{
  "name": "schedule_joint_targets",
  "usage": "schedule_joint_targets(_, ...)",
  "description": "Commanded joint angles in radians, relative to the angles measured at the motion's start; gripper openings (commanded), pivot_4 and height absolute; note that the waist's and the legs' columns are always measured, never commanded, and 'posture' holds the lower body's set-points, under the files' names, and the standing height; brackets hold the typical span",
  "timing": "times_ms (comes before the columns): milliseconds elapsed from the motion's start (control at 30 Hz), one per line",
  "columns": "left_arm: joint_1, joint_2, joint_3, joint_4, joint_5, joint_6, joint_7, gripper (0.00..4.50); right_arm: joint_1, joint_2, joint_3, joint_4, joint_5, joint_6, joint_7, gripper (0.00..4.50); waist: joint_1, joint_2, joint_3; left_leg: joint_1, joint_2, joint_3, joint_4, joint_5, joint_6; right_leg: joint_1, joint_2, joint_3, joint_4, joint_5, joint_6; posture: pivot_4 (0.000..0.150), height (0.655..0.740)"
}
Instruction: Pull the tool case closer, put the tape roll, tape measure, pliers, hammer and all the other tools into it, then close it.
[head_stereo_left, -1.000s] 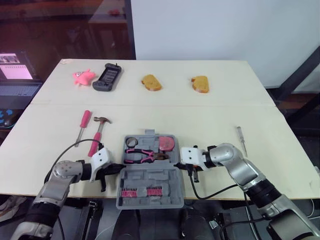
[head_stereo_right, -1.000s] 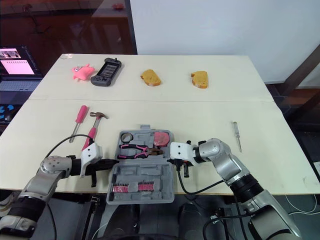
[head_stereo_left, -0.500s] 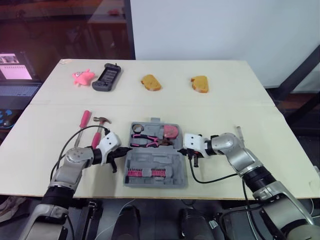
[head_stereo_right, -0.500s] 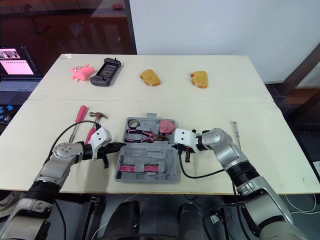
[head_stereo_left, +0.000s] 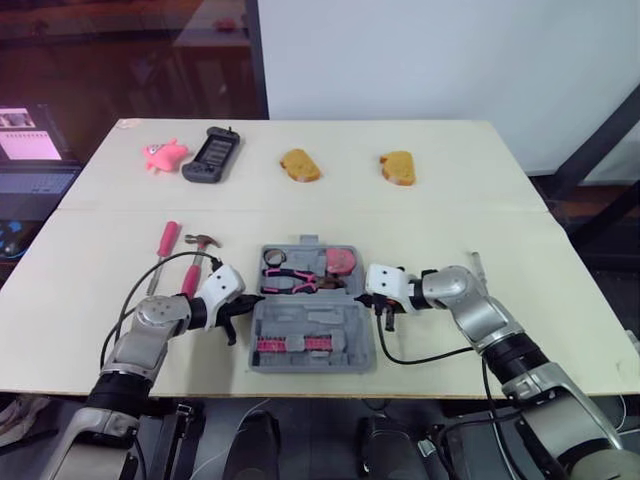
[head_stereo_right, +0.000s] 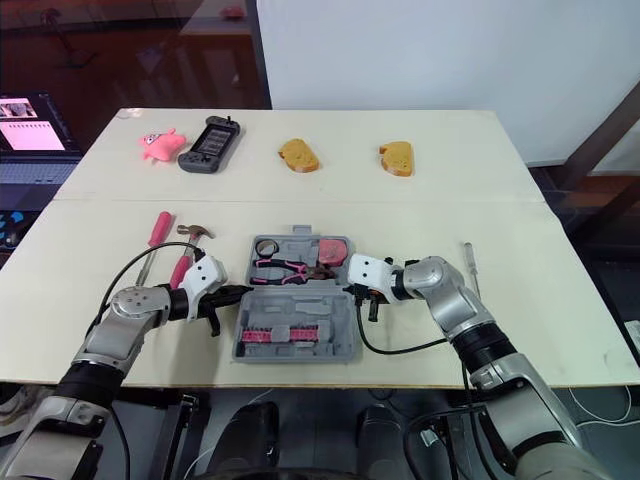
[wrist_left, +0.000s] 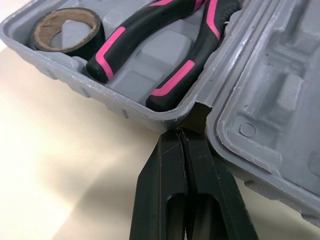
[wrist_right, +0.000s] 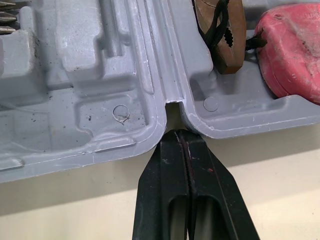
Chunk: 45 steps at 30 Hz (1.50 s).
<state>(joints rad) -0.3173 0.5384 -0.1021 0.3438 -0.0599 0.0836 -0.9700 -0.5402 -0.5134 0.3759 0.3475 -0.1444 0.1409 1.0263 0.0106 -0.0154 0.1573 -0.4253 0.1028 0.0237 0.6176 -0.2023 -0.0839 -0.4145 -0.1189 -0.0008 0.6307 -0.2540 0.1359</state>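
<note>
Fingers pressed together, left gripper (wrist_left: 183, 136) and right gripper (wrist_right: 183, 137) merely wedge the tool case (head_stereo_left: 315, 320) hinge notches just ahead, so uneven pulling could slip them out

A pale cream counter (head_stereo_left: 560, 300) is formed of two boards joined by a seam (head_stereo_left: 400, 211) running left to right. Beyond its far edge a white wall (head_stereo_left: 420, 60) is set at the right and a dark reflective glass pane (head_stereo_left: 120, 60) at the left, divided by a black post (head_stereo_left: 258, 60). A lit laptop (head_stereo_left: 30, 165) is seen at the left.
</note>
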Motion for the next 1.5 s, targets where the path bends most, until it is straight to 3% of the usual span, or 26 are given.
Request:
schedule_joint_targets(33, -0.032, -0.015, 0.007, -0.031, -0.019, -0.010, 0.014, 0.01, 0.000, 0.035, 0.014, -0.025, 0.001, 0.001, -0.007, 0.00, -0.001, 0.000, 0.000, 0.000, 0.000, 0.000, 0.000, 0.000, 0.000, 0.000, 0.000, 0.000, 0.000, 0.000, 0.000, 0.150, 0.7207)
schedule_joint_targets(967, 0.038, 0.008, 0.021, -0.099, -0.018, 0.027, 0.047, 0.01, 0.043, 0.062, 0.038, -0.096, 0.006, 0.082, 0.025, 0.00, -0.006, 0.000, 0.000, 0.001, 0.000, 0.000, -0.002, 0.000, 0.000, 0.000, 0.000, 0.000, 0.000, 0.000, 0.000, 0.150, 0.7207)
schedule_joint_targets(1500, 0.058, 0.018, 0.033, -0.110, -0.020, 0.019, 0.075, 0.01, 0.013, 0.071, 0.034, -0.043, -0.009, 0.067, 0.020, 0.00, -0.015, 0.000, 0.000, 0.001, 0.000, 0.000, -0.002, 0.000, 0.000, 0.000, 0.000, 0.000, 0.000, 0.000, 0.000, 0.150, 0.7207)
